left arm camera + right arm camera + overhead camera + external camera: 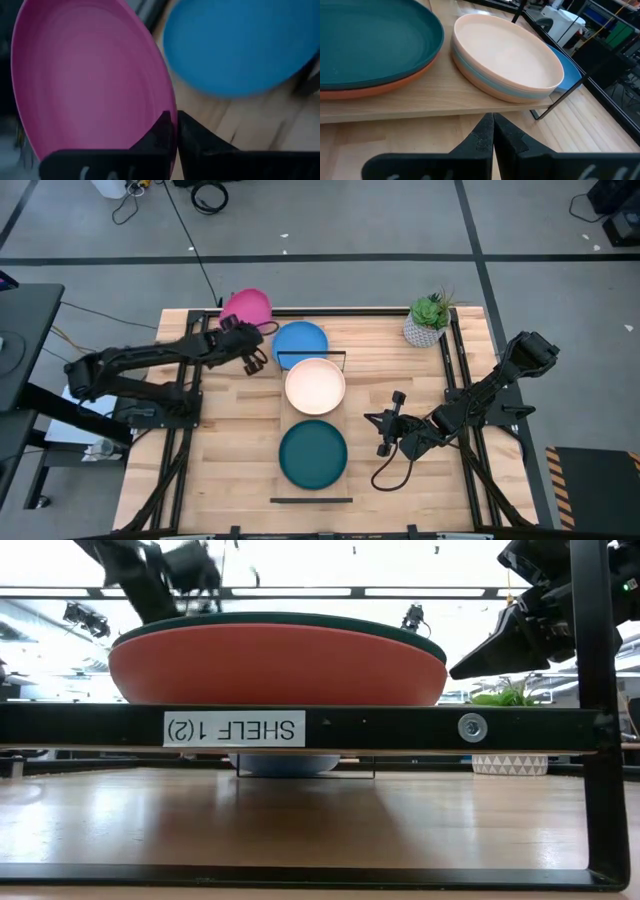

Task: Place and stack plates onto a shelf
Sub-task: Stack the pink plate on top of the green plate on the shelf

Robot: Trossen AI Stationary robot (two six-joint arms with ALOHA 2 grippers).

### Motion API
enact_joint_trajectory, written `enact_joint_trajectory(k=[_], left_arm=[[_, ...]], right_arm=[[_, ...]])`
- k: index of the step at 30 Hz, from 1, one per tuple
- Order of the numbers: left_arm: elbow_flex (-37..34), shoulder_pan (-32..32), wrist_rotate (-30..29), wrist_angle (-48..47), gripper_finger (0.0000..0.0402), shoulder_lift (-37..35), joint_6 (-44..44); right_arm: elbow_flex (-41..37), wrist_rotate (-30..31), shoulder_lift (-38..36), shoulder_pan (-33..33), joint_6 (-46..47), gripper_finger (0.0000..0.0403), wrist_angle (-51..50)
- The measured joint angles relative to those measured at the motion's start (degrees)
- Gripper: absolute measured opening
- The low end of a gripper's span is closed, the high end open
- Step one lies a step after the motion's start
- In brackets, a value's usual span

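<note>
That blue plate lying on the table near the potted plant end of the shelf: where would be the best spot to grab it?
Probably by its thin raised rim. The blue plate lies flat on the tabletop, partly tucked under the shelf end, so only its far, exposed edge is free. I would come from the left arm's side, once the left end effector has let go of the pink plate, pinching the rim there.

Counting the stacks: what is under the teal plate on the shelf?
An orange plate lies directly under the teal plate on the shelf; only its rim shows. Anything between them is covered.
</note>
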Motion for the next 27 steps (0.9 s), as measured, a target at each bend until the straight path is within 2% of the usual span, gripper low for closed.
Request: enact_joint_trajectory(k=[3, 10, 13, 16, 20, 27], left_arm=[[2.1, -3.3, 1.3, 1.8, 0.0017, -3.3, 3.6], [3.8, -15.9, 10.2, 9.2, 0.0019, -7.2, 13.4], [3.8, -23.5, 9.4, 12.3, 0.0019, -7.3, 20.2], [3.8, -31.4, 5.3, 13.9, 0.0018, -6.5, 25.7], [3.8, -40.0, 3.8, 13.9, 0.0021, -4.8, 24.9], [3.8, -52.7, 7.2, 18.1, 0.0022, 2.6, 17.0]], right_arm=[[-0.5, 0.0, 0.0, 0.0, 0.0, 0.0014, 0.2], [-0.7, 0.0, 0.0, 0.0, 0.2, 0.0014, 0.3], [-0.7, 0.0, 0.0, 0.0, 0.2, 0.0014, 0.4], [-0.7, 0.1, 0.0, 0.0, 0.3, 0.0014, 0.4], [-0.7, 0.1, 0.0, 0.0, 0.3, 0.0014, 0.6], [-0.7, 0.1, 0.0, 0.0, 0.3, 0.0014, 0.8]])
